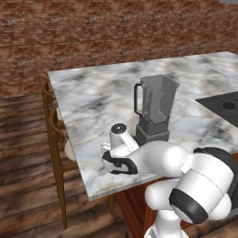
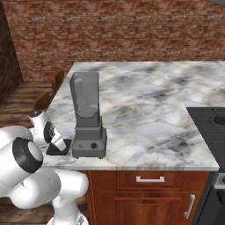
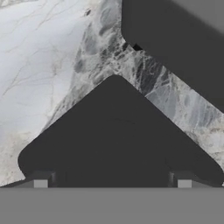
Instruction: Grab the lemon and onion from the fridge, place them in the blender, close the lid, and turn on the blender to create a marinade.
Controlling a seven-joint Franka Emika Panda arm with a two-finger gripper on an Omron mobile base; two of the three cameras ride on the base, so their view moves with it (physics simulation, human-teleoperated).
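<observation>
Filling the hand view, the lid [image 3: 118, 140] hides whether the spread jaws touch it.

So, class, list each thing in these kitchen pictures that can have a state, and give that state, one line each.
Blender: upright on the counter, jar mouth open, no lid on.
Lid: flat on the counter beside the blender base, off the jar.
Gripper: low over the lid, fingertips spread at its near edge, open.
</observation>
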